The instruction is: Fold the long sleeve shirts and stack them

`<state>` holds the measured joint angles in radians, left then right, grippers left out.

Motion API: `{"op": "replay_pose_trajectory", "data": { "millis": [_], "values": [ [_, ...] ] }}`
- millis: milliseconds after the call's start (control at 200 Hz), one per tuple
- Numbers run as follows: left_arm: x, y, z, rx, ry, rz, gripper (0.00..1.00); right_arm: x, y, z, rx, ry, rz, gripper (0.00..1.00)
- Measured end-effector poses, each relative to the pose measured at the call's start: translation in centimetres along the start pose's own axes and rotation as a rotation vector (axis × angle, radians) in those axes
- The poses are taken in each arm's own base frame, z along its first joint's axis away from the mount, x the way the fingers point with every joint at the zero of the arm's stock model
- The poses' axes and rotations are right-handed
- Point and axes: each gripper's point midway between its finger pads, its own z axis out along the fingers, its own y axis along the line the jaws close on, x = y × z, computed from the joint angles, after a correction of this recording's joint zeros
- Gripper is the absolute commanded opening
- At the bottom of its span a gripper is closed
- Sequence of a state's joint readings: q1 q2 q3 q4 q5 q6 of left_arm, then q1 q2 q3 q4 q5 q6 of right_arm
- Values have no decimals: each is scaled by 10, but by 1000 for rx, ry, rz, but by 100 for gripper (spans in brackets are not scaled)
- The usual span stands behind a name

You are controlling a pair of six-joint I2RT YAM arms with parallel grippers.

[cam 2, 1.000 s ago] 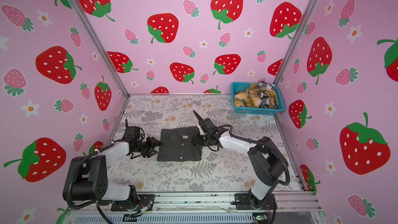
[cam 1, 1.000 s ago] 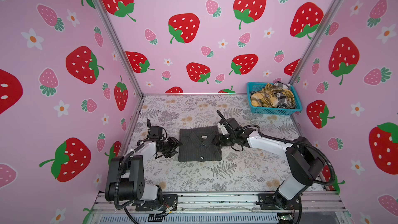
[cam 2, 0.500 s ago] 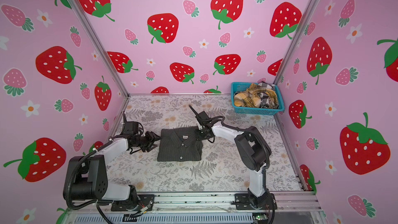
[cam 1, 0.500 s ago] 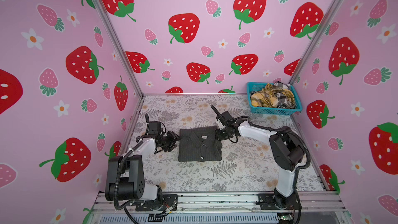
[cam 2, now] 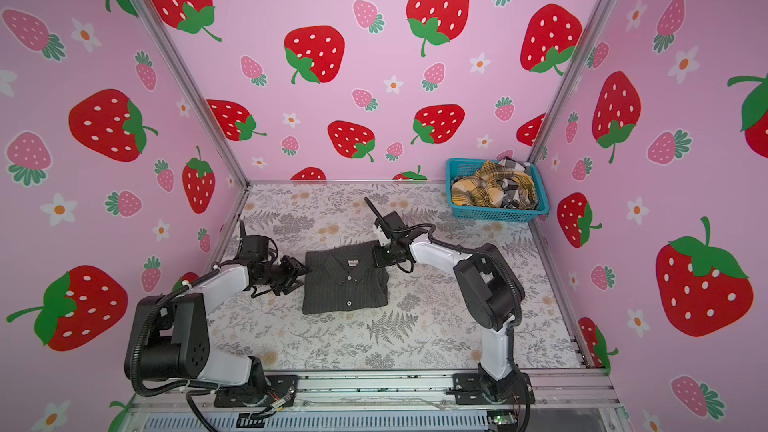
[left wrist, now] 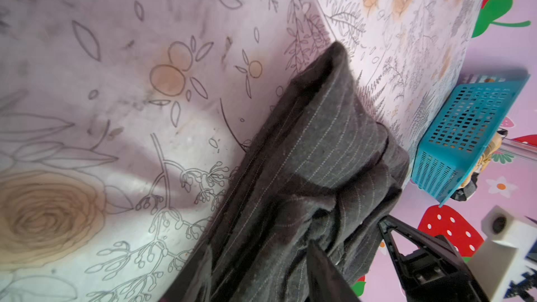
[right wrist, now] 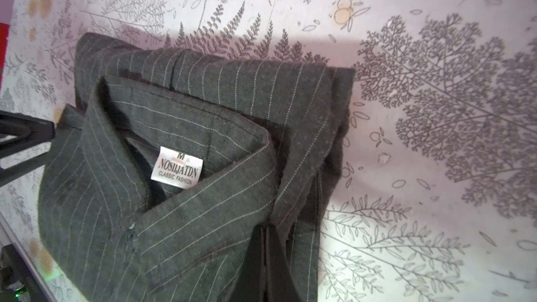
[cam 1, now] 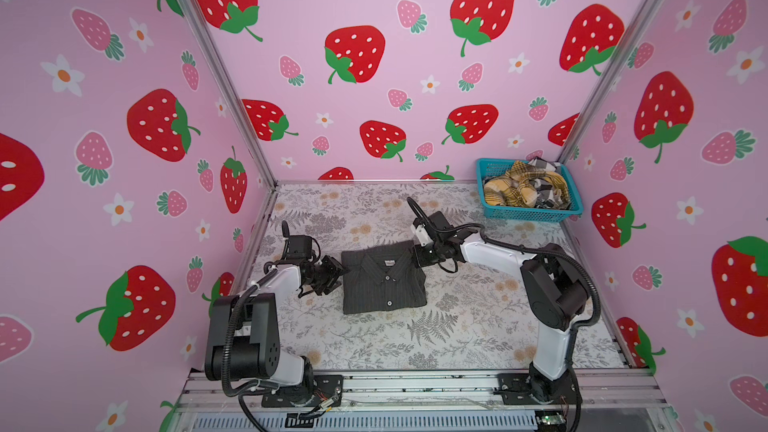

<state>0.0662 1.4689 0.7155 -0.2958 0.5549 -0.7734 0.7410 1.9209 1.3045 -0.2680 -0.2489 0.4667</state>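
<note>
A dark charcoal pinstriped shirt (cam 1: 384, 280) (cam 2: 345, 284) lies folded, collar up, in the middle of the table. My right gripper (cam 1: 415, 257) (cam 2: 376, 257) is at its far right shoulder. In the right wrist view its fingers (right wrist: 266, 228) are pressed together on a fold of the shirt (right wrist: 203, 106) beside the collar. My left gripper (cam 1: 338, 274) (cam 2: 301, 276) is at the shirt's far left corner. Its jaws (left wrist: 261, 274) stand apart with bunched shirt cloth (left wrist: 313, 152) between them. A mustard plaid shirt (cam 1: 515, 191) and a black-and-white checked shirt (cam 1: 540, 166) lie crumpled together.
A turquoise mesh basket (cam 1: 528, 214) (cam 2: 496, 214) (left wrist: 453, 146) holds those two shirts in the far right corner. Pink strawberry walls close in the left, back and right. A metal rail (cam 1: 415, 384) with both arm bases runs along the front edge.
The right gripper shifted a little along the shirt's right shoulder and closed on the cloth, its elbow swinging inward. The left gripper moved up to the shirt's left corner and narrowed.
</note>
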Motion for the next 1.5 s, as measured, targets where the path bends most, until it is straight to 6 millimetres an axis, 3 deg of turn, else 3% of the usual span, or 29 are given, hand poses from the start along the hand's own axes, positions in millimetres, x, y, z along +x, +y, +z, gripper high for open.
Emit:
{"op": "replay_pose_trajectory", "data": {
  "millis": [60, 145, 235, 320, 395, 460, 555, 640, 730, 955, 1170, 1271, 1326, 1376, 1451, 1501],
  "values": [
    [0, 1, 0, -5, -2, 5, 50, -2, -5, 7, -4, -3, 9, 8],
    [0, 3, 1, -13, 0, 8, 48, 5, -16, 20, 6, 22, 28, 27],
    [1, 8, 0, -36, 0, 5, 46, 11, -25, 25, 36, 43, 31, 34],
    [2, 8, -10, -56, -22, 11, 44, 8, -26, 16, 81, 30, 18, 43],
    [-1, -3, -24, -47, -59, 37, 41, 2, -21, -4, 122, 0, -11, 46],
    [-5, -18, -37, -16, -94, 63, 38, -5, -8, -27, 143, -43, -40, 42],
    [-6, -37, -48, 24, -123, 95, 35, -12, 23, -59, 122, -116, -92, 22],
    [2, -46, -43, 39, -102, 114, 32, -7, 43, -70, 92, -133, -135, 10],
    [11, -49, -32, 44, -64, 121, 29, 12, 49, -59, 74, -91, -142, 4],
    [16, -30, 0, 7, -3, 65, 19, 67, 12, -11, 135, 87, -97, 2],
    [15, -10, 23, -46, 43, 38, 7, 62, -2, -3, 139, 75, -60, 3],
    [16, -3, 26, -61, 51, 30, 7, 61, -4, -1, 134, 73, -53, 9],
    [15, -1, 25, -63, 50, 31, 1, 62, -4, -1, 132, 77, -52, 11],
    [13, 0, 24, -65, 47, 34, 4, 60, -3, -2, 132, 78, -52, 14],
    [13, 2, 20, -68, 44, 44, 34, 54, 0, -6, 133, 72, -52, 21],
    [13, -1, 15, -69, 39, 53, 47, 47, 5, -12, 128, 58, -60, 24]
  ]
}}
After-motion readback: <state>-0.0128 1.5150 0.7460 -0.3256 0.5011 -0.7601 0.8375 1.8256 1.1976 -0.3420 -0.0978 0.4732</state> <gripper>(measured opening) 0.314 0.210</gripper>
